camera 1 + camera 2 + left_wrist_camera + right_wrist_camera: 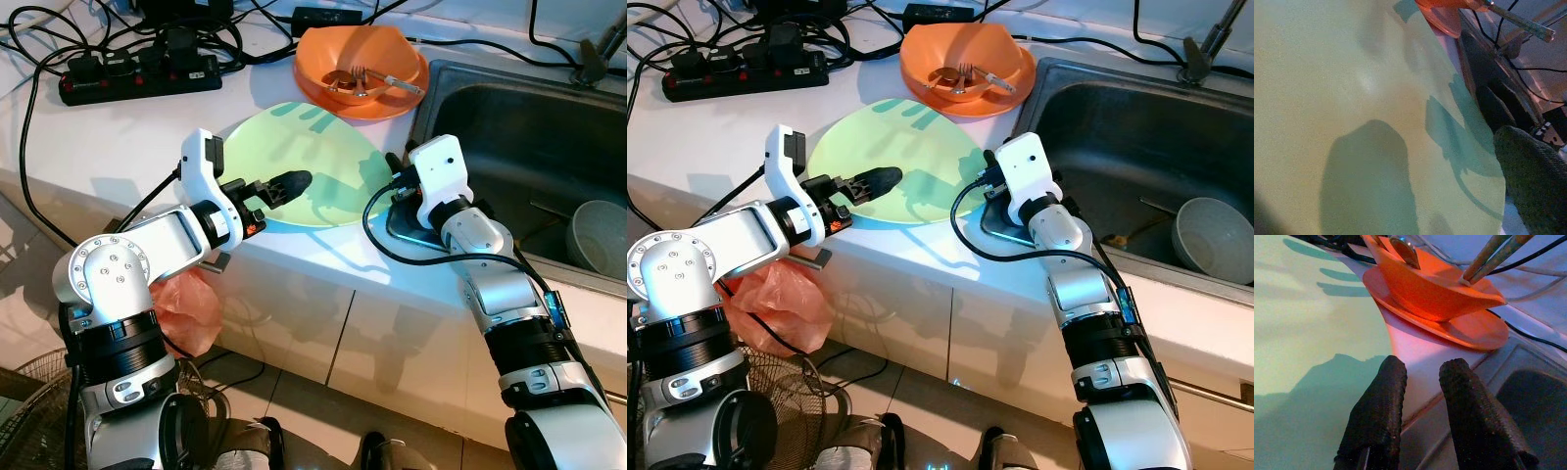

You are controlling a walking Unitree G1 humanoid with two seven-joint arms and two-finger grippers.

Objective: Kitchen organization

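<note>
Green plate between two claws, left nearer

The tabletop [118, 147] carries the pale green plate [313, 157]; the left claw [284, 186] reaches over its near rim, spread not discernible; the right claw [1420, 416], narrowly parted and empty, sits at its sink-side edge below the orange bowl [362, 59].

At the back of the white countertop [108, 147] I see a black power strip [137, 76] with several plugs in it, its black cables [29, 108] trailing across the surface and over the front edge. Below the counter, a crumpled pink plastic bag [779, 299] hangs against the white cabinet front [323, 338], above a beige tiled floor [323, 416].
</note>
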